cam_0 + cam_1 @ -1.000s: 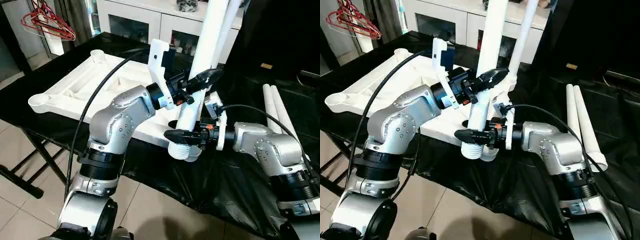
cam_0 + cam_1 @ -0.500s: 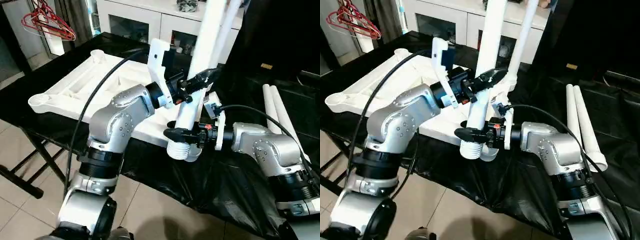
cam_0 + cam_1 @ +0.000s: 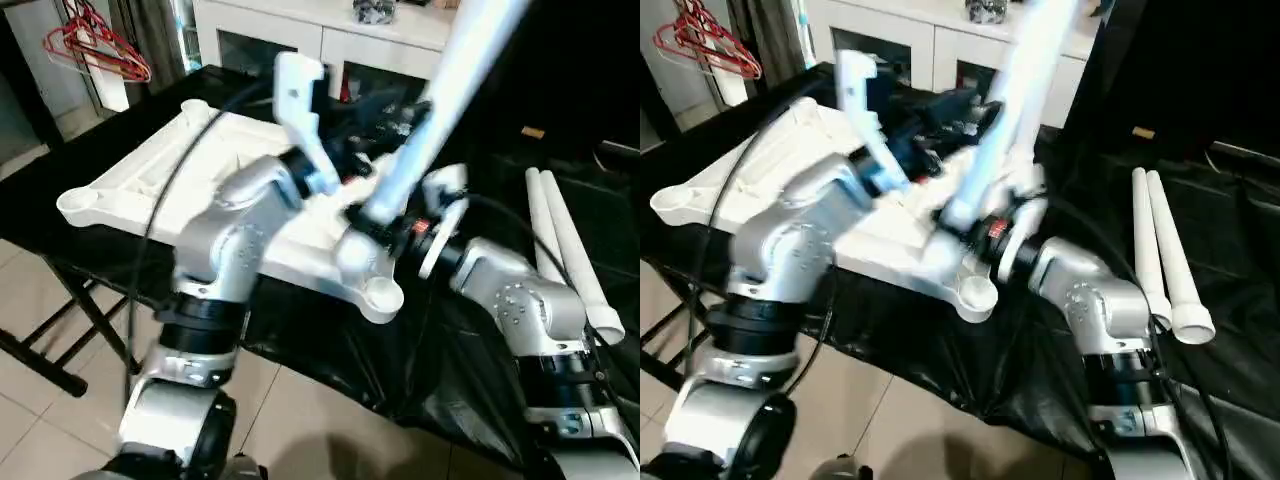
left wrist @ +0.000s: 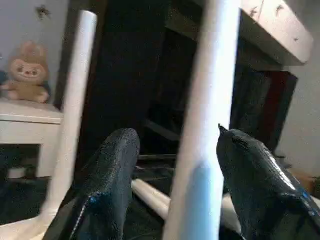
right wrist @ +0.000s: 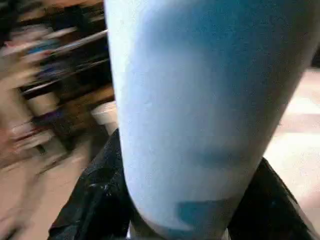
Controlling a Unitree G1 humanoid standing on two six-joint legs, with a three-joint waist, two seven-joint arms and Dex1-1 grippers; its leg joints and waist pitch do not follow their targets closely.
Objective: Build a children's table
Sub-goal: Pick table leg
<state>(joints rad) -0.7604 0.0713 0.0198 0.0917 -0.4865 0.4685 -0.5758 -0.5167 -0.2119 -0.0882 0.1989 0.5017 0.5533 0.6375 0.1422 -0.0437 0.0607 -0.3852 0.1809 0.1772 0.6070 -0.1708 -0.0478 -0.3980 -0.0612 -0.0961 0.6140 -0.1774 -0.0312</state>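
The white tabletop lies upside down on the black-covered table, with its near corner socket bare. A white table leg leans steeply to the right above that corner. My right gripper is shut on its lower end, and the right wrist view shows its fingers pressed against both sides. My left gripper is open around the leg higher up, one finger standing clear of it. A second leg stands upright beyond.
Two more white legs lie side by side on the black cloth at the right. A white glass-door cabinet stands behind the table, and red hangers hang at the far left. Floor tiles show below the near edge.
The held leg has swung from near upright to a steep rightward lean, and its lower end no longer hides part of the near corner. The left gripper's fingers have spread apart.
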